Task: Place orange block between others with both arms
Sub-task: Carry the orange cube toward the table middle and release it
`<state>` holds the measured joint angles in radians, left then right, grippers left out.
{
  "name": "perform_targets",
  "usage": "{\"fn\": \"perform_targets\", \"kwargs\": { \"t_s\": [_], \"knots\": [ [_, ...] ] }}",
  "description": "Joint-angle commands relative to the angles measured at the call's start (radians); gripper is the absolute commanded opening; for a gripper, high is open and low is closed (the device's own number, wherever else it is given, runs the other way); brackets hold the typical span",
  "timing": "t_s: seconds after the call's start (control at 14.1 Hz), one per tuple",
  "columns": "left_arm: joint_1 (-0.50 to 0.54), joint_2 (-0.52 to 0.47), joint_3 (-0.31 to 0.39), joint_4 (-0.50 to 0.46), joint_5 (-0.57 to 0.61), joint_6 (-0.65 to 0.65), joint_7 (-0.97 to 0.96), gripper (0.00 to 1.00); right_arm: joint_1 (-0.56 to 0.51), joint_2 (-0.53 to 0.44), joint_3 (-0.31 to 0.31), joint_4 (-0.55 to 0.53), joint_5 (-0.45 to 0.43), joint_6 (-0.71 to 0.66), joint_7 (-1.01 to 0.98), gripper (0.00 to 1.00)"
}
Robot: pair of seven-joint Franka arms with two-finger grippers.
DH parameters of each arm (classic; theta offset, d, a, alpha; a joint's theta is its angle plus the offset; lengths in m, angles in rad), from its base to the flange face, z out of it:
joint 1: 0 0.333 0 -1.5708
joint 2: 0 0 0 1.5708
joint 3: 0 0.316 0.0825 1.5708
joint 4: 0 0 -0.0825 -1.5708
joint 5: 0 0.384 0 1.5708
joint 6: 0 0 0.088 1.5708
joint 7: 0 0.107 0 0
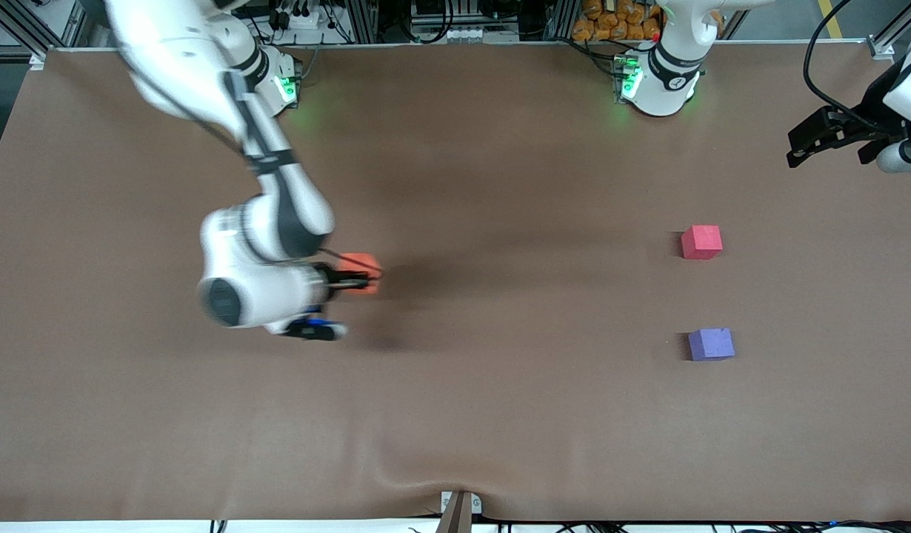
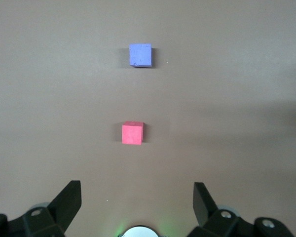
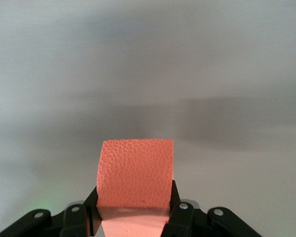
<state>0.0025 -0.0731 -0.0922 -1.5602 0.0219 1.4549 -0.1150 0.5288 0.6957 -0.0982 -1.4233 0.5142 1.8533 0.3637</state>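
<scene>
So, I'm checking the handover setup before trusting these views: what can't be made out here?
- Front view: the right gripper and its wrist cover much of the orange block; whether it touches the table can't be told.
- Right wrist view: the block's lower part is cut off by the edge, behind the fingers.
- Front view: the left gripper sits at the frame edge, its arm mostly cut off.
- Left wrist view: only the red-pink cube and purple cube show.

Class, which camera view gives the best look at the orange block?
The right wrist view: the orange block shows large in it, gripped in the right tool. The front view shows it small and partly covered; the left wrist view misses it.
</scene>
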Motion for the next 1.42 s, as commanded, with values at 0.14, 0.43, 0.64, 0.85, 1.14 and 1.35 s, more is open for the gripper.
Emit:
{"fn": "perform_targets", "kwargs": {
  "t_s": [0.14,0.43,0.64,0.85,1.14,1.35],
  "knots": [
    [0.007,-0.004,-0.003,0.009,0.0,-0.01,0.021,1.0,0.17,0.157,-0.009,0.129,0.053,0.207,0.143,0.0],
    [0.005,-0.004,-0.004,0.009,0.001,-0.01,0.021,1.0,0.184,0.183,-0.006,0.129,0.052,0.21,0.143,0.0],
    [0.002,-0.004,-0.008,0.012,-0.008,-0.004,0.014,1.0,0.21,0.191,-0.009,0.124,0.04,0.228,0.143,1.0],
    [-0.001,-0.004,-0.008,0.014,-0.007,-0.001,0.014,1.0,0.204,0.171,-0.012,0.13,0.038,0.225,0.139,1.0],
    [-0.006,-0.002,-0.011,0.014,-0.007,0.005,0.017,1.0,0.152,0.085,-0.017,0.127,0.035,0.202,0.141,1.0],
    [-0.006,0.001,-0.032,0.012,-0.007,0.005,0.012,1.0,0.122,0.018,-0.084,0.118,-0.018,0.181,0.114,1.0]
  ]
}}
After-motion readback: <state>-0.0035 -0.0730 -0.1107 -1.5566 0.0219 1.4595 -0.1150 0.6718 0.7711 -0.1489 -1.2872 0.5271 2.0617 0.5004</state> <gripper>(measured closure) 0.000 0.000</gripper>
